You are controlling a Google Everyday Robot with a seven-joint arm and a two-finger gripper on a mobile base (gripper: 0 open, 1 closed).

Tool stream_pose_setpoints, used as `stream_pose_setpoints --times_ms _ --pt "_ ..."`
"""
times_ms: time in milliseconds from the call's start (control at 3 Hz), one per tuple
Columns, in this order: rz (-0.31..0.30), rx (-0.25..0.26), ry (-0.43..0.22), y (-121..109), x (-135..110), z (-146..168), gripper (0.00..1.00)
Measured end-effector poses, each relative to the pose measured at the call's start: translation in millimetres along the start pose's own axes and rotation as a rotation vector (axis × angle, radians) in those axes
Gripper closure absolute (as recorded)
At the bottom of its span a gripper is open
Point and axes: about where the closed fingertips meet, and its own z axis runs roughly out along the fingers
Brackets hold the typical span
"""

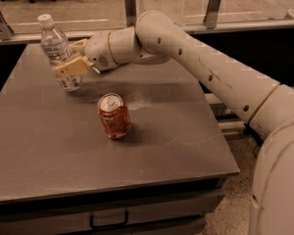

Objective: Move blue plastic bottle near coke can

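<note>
The blue plastic bottle (57,48) is clear with a white cap and a white label. It is tilted, with its base just above the grey table (49,146) at the back left. My gripper (72,58) is shut around the bottle's lower half, one tan finger in front and one behind. The coke can (113,115) stands upright near the table's middle, to the right of and in front of the bottle. A gap of about a can's width lies between them.
A railing with metal posts (131,5) runs behind the table. My white arm (201,58) reaches in from the right across the table's back edge. A drawer handle (108,223) shows under the table's front edge.
</note>
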Motion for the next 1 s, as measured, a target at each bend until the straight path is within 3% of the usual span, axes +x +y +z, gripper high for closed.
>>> stream_pose_setpoints --times_ms 667,1000 --pt "0.032 0.091 0.034 9.6 11.0 -60.4 1.0" --pt "0.054 0.097 0.032 19.7 18.7 -83.6 1.0"
